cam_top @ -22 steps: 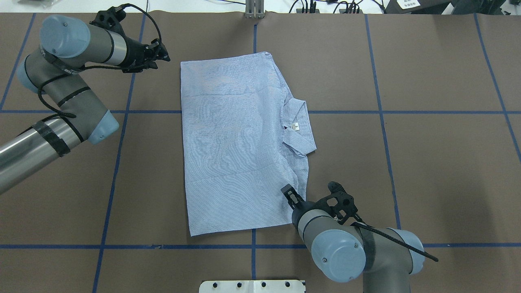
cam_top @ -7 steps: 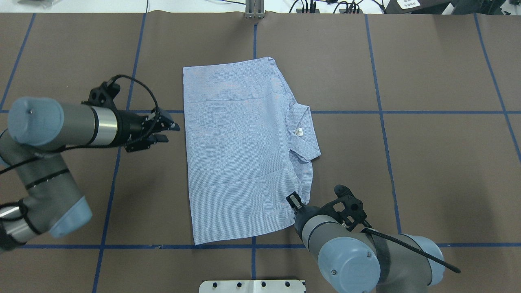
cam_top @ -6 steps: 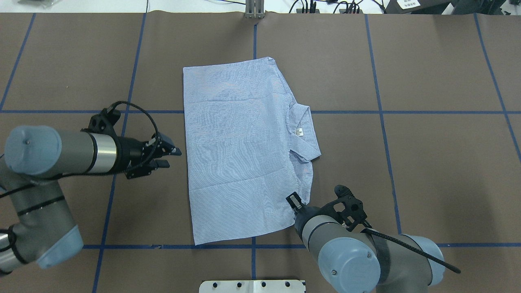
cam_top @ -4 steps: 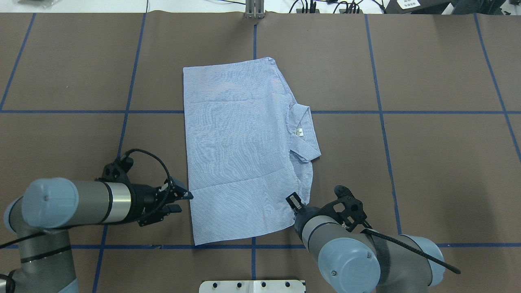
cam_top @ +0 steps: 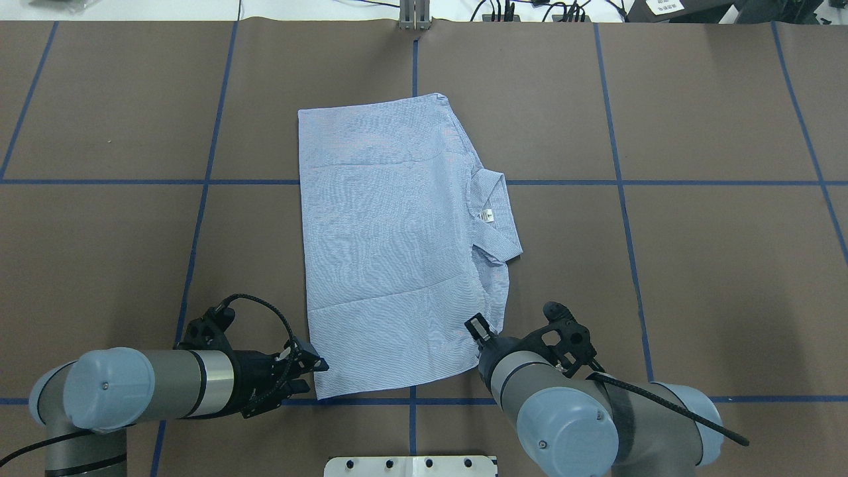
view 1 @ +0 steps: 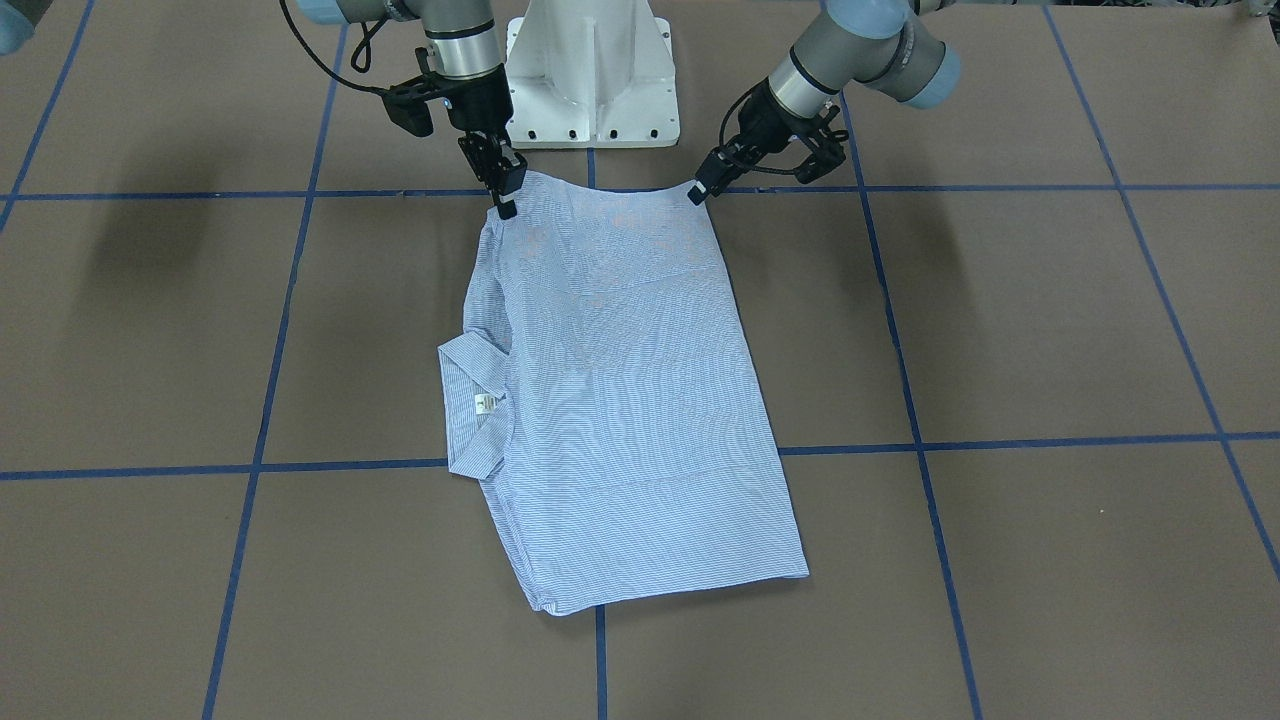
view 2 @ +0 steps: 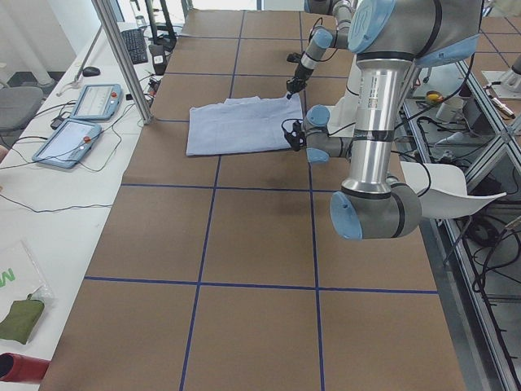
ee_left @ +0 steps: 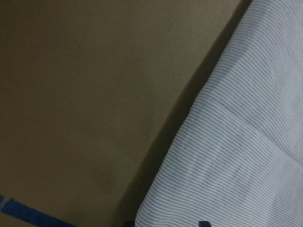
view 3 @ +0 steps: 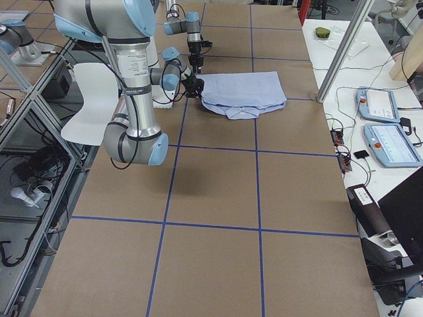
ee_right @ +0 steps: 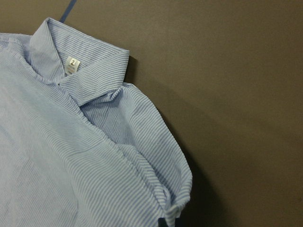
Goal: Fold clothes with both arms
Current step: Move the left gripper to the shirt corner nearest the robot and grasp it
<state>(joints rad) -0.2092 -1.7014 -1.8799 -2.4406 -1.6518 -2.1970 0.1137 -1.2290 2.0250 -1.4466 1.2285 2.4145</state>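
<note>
Starting at the left gripper (cam_top: 315, 373), you see its black fingers (cam_top: 320, 363) spread apart with nothing pinched. The left wrist camera shows the edge of the light blue finely striped collared shirt (cam_top: 384, 252) running between the two finger ends, so the jaws straddle the near left corner without closing. The right gripper (view 1: 506, 196) points down at the near right corner, and its fingers look clenched on the cloth. The right wrist camera shows a rolled fold bunching up toward them, which fits a grip. The likely reason is that the arms take the two near corners so the near edge can rise evenly and be carried to the far edge, halving the rectangle.

The shirt lies flat in the middle of the brown paper-covered table (cam_top: 662, 278), across the blue tape lines (cam_top: 729, 182). It is folded into a long rectangle running near to far, with its collar (cam_top: 495, 218) and small white neck label (cam_top: 485, 214) sticking out on the right.

To check the grips, trust the front-facing camera: it shows both sets of finger ends at the corners, while the overhead view hides most of the right gripper behind its own wrist. The wrist cameras also show cloth against fingers. The side views are too small to judge either grip.
</note>
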